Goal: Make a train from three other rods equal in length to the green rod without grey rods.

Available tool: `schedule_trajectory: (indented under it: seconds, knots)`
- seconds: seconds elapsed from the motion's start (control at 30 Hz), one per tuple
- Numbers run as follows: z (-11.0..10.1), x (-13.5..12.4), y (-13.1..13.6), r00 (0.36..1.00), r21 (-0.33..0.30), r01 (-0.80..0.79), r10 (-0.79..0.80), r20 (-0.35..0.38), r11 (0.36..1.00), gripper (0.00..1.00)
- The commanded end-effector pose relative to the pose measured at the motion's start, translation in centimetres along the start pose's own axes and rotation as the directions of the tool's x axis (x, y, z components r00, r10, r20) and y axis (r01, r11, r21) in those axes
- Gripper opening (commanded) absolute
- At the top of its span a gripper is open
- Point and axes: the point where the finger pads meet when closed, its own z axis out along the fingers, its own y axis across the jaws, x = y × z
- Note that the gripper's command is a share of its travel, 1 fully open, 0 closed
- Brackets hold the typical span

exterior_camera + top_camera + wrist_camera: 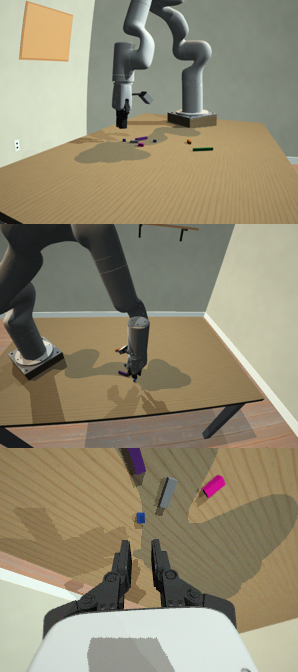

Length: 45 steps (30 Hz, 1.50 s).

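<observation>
My gripper (122,125) hangs well above the table, over its left part, with its fingers a narrow gap apart and nothing between them; the wrist view (141,550) shows the gap empty. Ahead of it a blue rod (140,518), a grey rod (168,492), a purple rod (136,459) and a magenta rod (213,486) lie flat and apart from one another. In the exterior view they lie in a loose cluster: blue (124,140), grey (134,142), purple (141,138), magenta (141,145). A second blue rod (154,141) lies just right of them. The green rod (203,149) lies farther right.
An orange rod (189,142) lies near the green rod, toward the arm's base (192,118). A wall runs close along the table's edge on the gripper's side. The arm hides part of the rod cluster in the top view.
</observation>
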Motion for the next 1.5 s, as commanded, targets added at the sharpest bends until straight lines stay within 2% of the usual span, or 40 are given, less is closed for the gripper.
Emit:
schedule_trajectory:
  seconds: [0.0, 0.8, 1.47]
  knots:
    - [0.6, -0.1, 0.1, 1.0, -0.001, 0.0, 0.0, 0.002, 1.0, 0.24]
    - [3.6, -0.1, 0.1, 1.0, -0.001, 0.0, 0.0, 0.002, 1.0, 0.24]
    - [4.0, -0.1, 0.1, 1.0, -0.001, 0.0, 0.0, 0.002, 1.0, 0.24]
